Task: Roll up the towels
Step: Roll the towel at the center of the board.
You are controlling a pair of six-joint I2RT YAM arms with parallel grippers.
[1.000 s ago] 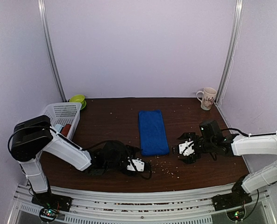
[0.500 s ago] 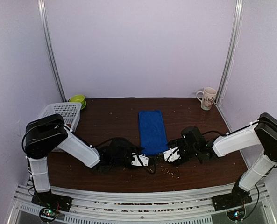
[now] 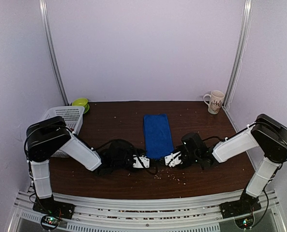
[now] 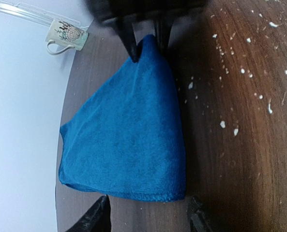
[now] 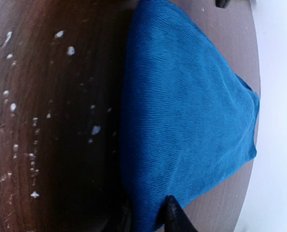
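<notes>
Blue towel [image 3: 158, 135] extends lengthwise away from both hands. Right hand [image 3: 171, 159] pinches one near corner; left hand [image 3: 143, 162] open, straddling the other.

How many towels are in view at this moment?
1. The blue towel lies flat in the middle of the table. The left arm partly covers the white basket at the far left, so another could be hidden there.

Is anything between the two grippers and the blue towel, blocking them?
Nothing visible blocks them. The left gripper straddles the near left corner of the blue towel, and the right gripper pinches its near right corner. Only white crumbs lie beside.
</notes>
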